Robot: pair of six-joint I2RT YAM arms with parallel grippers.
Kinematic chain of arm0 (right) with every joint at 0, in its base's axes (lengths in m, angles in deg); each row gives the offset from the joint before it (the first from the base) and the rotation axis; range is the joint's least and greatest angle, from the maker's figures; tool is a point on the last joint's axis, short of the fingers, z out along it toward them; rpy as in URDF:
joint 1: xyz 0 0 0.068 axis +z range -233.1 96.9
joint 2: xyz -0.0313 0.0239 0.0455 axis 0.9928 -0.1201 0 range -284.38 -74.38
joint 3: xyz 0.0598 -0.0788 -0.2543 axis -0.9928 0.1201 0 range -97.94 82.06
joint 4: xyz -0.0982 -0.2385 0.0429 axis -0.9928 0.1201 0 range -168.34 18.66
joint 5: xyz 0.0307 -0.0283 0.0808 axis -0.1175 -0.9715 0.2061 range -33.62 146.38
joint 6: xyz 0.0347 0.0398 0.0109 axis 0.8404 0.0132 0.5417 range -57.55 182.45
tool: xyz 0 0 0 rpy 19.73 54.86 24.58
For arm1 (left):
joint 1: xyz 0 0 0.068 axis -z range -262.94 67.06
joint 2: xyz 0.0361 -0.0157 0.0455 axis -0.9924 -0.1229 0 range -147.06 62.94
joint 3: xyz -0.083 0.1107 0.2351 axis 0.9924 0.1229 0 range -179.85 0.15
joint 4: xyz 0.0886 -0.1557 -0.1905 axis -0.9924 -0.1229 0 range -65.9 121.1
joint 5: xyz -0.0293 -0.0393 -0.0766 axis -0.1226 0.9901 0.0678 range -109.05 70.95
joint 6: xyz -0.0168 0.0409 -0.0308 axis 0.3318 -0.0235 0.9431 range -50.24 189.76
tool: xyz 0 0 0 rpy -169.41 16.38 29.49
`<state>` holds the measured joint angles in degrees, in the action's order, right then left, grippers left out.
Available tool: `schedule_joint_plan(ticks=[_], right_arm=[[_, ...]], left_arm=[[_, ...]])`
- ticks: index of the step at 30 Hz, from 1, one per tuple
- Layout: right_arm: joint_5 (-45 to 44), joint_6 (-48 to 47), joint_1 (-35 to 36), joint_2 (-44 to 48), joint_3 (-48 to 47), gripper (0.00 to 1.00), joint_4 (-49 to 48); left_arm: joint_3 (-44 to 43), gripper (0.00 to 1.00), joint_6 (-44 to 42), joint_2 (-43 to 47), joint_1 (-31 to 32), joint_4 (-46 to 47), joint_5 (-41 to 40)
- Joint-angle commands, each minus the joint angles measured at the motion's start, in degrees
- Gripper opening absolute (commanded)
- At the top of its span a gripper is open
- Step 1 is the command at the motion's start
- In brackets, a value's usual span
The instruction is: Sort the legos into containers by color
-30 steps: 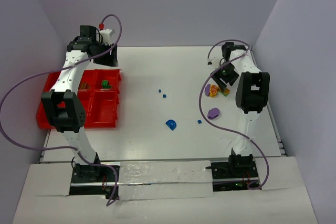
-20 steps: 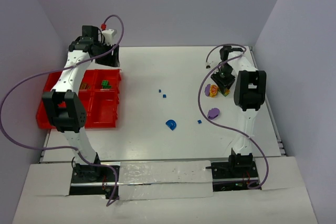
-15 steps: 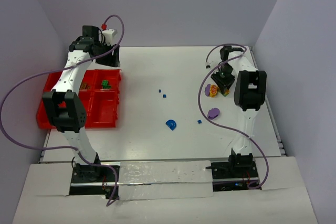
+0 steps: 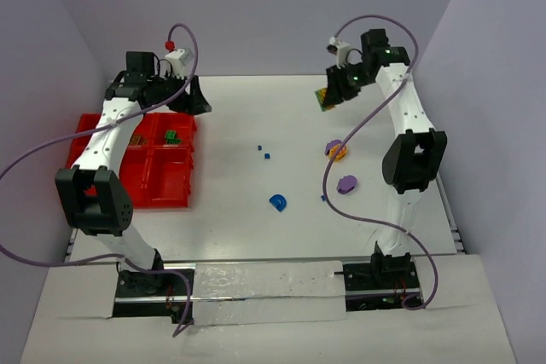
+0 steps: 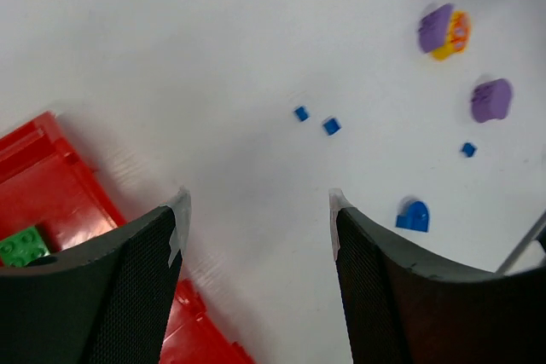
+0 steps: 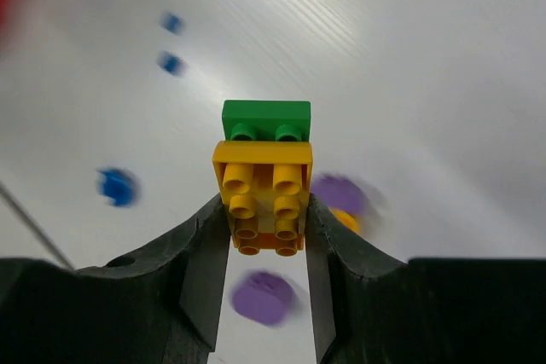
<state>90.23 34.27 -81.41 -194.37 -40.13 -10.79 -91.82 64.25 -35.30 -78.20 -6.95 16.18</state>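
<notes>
This looks like a robotics lab, with a small test cell set up as a booth. A white tabletop is boxed in on three sides by plain pale lilac panels. Two white-and-black jointed arms, the left arm and the right arm, are bolted side by side at the near edge on black base plates. A strip of silvery tape runs between the bases. Purple cables loop loose from the arms. The props on the table are red compartment bins and small Lego bricks scattered over the white surface, the sort of pieces used in a bench trial.
</notes>
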Motion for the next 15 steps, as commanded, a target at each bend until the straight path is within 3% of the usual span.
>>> schedule_joint_plan(ticks=[1,4,6,7,8,9,10,11,15], right_arm=[[19.9,24.3,7.9,3.8,0.5,0.0,-14.7],[24.9,33.8,10.6,3.0,0.4,0.0,-21.1],[28.9,46.6,12.3,3.2,4.0,0.0,-33.6],[32.7,58.3,12.9,3.9,6.6,0.0,-41.6],[34.4,64.0,13.2,4.3,11.3,0.0,-56.2],[35.4,69.5,13.4,4.6,12.9,0.0,-56.9],[36.4,74.7,13.7,4.1,13.2,0.0,-66.3],[37.3,78.1,13.9,3.6,13.3,0.0,-72.3],[40.0,85.5,14.5,1.1,11.5,0.0,-81.1]], left_arm=[[1.8,0.73,5.0,5.4,1.2,10.7,8.8],[3.2,0.73,8.0,6.2,3.2,12.4,9.3],[4.4,0.73,9.6,6.3,5.0,15.6,12.6],[4.7,0.73,12.4,6.1,5.6,17.1,16.1],[5.5,0.73,14.7,5.3,5.7,20.7,18.1],[5.5,0.72,17.3,4.8,5.7,21.0,20.4],[6.2,0.72,22.2,3.9,5.7,25.1,23.1],[6.5,0.72,26.2,3.4,5.7,28.6,24.7],[6.6,0.72,36.0,1.5,5.8,38.7,28.0]])
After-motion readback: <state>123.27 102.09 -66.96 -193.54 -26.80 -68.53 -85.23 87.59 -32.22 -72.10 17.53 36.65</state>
